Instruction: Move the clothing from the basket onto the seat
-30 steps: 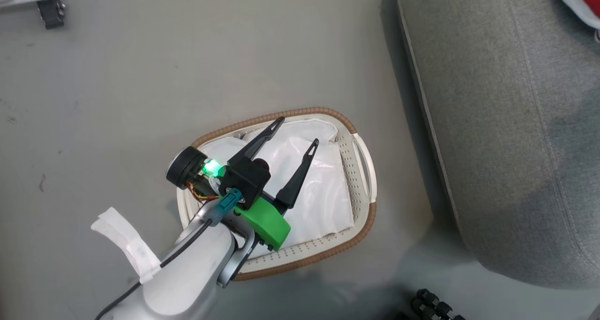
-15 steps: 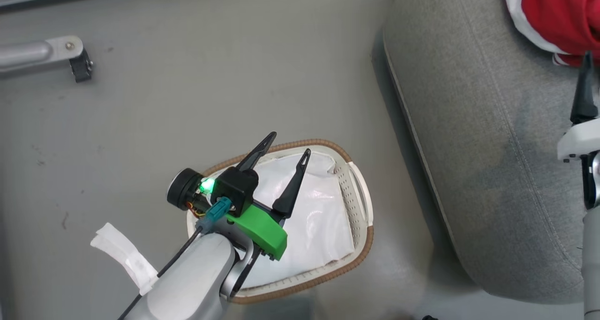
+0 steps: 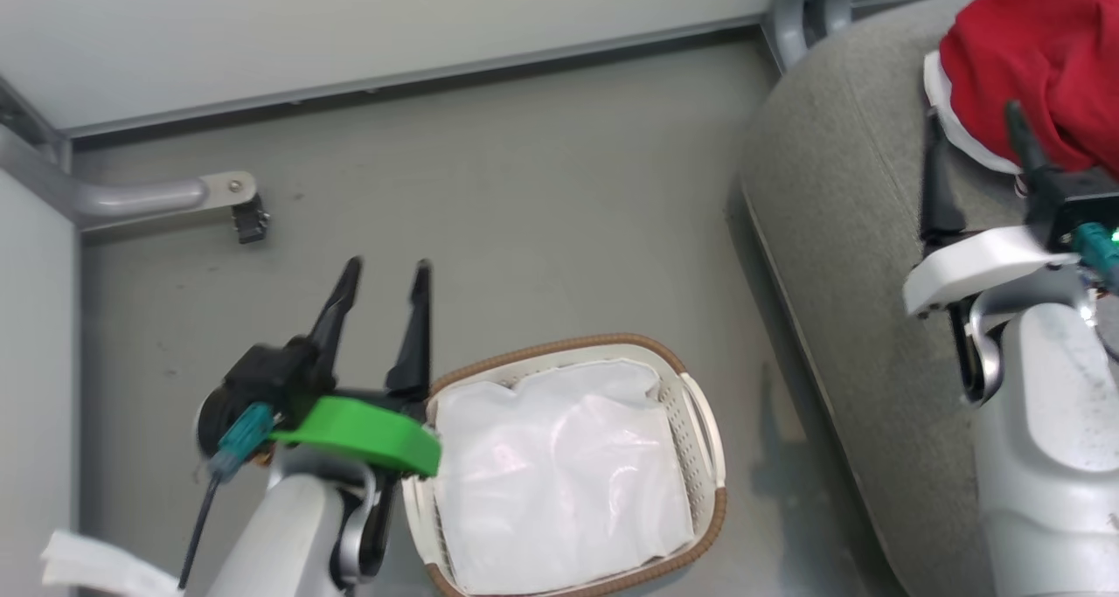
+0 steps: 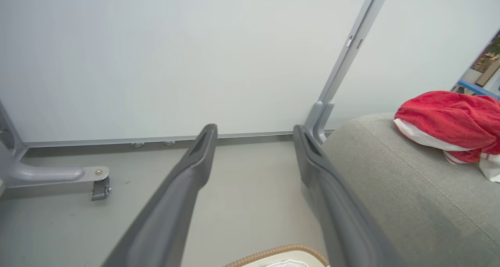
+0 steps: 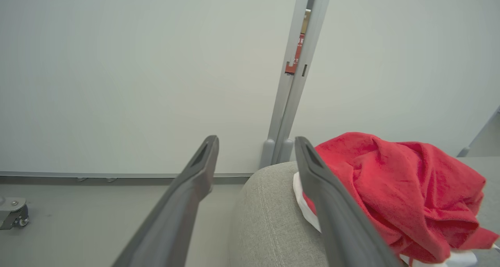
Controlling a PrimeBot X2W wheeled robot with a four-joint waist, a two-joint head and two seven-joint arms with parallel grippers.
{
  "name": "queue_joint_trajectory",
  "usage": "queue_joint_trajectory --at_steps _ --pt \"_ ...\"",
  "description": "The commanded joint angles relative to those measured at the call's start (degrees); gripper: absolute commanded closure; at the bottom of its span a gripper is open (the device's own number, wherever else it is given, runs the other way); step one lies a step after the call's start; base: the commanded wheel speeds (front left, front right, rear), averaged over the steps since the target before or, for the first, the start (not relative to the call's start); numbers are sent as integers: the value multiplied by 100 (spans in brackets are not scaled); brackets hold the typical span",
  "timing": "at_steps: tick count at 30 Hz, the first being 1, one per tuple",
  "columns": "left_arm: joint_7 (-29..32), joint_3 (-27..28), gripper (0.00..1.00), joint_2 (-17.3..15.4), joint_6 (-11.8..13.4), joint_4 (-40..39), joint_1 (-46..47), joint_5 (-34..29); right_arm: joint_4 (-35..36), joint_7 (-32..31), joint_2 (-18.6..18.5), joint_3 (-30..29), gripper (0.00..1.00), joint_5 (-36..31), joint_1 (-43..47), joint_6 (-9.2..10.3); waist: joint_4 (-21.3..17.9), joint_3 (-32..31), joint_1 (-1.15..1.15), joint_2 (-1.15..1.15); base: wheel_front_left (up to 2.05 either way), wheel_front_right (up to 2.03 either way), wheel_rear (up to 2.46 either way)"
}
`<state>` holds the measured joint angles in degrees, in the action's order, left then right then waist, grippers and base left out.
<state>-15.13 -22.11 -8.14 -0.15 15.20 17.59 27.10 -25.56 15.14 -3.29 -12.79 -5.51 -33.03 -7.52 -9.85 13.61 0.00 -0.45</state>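
The red clothing (image 3: 1036, 46) with white trim lies bunched on the grey seat (image 3: 839, 230) at the upper right. My right gripper (image 3: 972, 116) hovers over the seat just before it, open and holding nothing; its wrist view has the clothing (image 5: 394, 181) beyond the right finger. The basket (image 3: 559, 346) stands on the floor at bottom centre, with just its white liner (image 3: 559, 475) showing inside. My left gripper (image 3: 388, 271) is open and empty over the floor, left of the basket. Its wrist view takes in the clothing (image 4: 449, 118), the seat (image 4: 390, 181) and the basket rim (image 4: 273, 251).
White wall panels run along the back, with a grey metal post (image 3: 800, 3) beside the seat. A grey metal foot with a caster (image 3: 236, 199) juts from the left. Grey floor lies between basket and wall.
The head camera has tilted up toward the wall. My left gripper has moved off the basket to its left. My right gripper has come into view over the seat by the clothing.
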Motion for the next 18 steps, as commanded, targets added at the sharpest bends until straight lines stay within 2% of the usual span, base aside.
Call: queue_joint_trajectory --at_steps 1,8,18 --pt "0 190 0 26 5 -14 -241 -103 -29 1 6 79 0 89 184 6 379 -383 0 45 0 0 0" --pt "-1 1206 0 253 -154 -59 -1043 -355 17 1 20 562 0 1072 797 6 719 -766 0 45 0 0 0" --pt "0 1882 0 482 -334 -9 -1829 -599 261 1 29 1086 0 1563 1788 6 861 -1028 0 45 0 0 0"
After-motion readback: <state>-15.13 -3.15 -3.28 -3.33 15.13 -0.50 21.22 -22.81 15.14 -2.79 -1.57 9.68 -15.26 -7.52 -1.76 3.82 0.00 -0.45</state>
